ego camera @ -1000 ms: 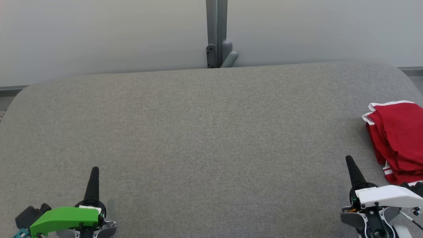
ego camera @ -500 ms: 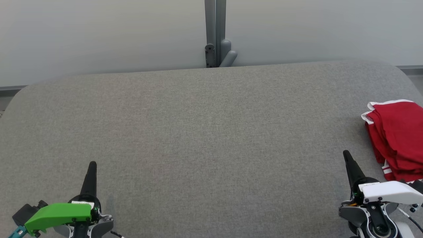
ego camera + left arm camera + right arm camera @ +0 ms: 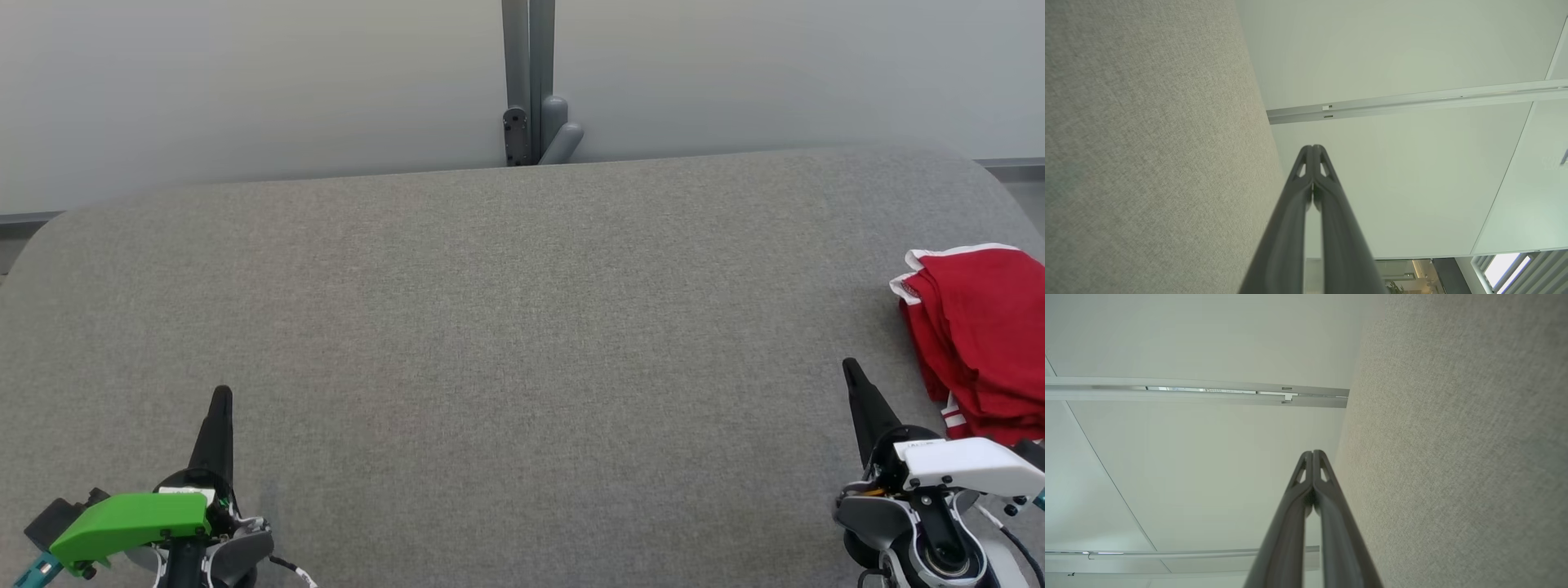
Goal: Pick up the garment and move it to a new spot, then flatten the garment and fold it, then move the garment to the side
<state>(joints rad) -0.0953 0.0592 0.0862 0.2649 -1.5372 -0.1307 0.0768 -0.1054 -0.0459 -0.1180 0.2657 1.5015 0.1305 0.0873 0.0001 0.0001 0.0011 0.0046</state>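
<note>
Now holds left gripper (image 3: 221, 398) and right gripper (image 3: 850, 367) over the grey table (image 3: 522, 327), both pinched closed and empty, the right one near the folded red garment (image 3: 984, 327).

Soft cloth garment (image 3: 980, 327) — matt woven table (image 3: 490, 327)

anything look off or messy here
The red garment lies bunched in uneven layers at the far right of the grey table, cut off by the head view's edge. Nothing else stands out.
</note>
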